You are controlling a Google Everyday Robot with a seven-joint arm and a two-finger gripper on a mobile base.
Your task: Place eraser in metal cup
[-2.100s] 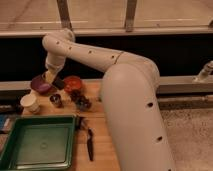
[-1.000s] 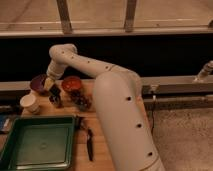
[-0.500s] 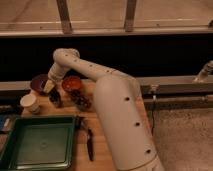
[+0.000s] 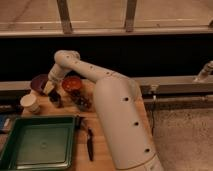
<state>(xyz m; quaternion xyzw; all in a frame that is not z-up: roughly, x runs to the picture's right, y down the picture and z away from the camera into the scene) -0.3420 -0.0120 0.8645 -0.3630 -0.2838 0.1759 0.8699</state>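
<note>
The gripper has sunk to just above the metal cup at far left, grasp impossible to tell; releasing the eraser seems next.

Shallow green rectangular plastic tray at the near left of a light wooden table. Just right of the tray, a slim black utensil, lying lengthwise. Beyond the tray's far left corner, a white paper cup, upright. Farther behind the tray, a round purple bowl; right of that, a round orange-red bowl. Off the tray's left edge, a sliver of light blue block. Gripper beyond the tray's far edge, between the two bowls.
</note>
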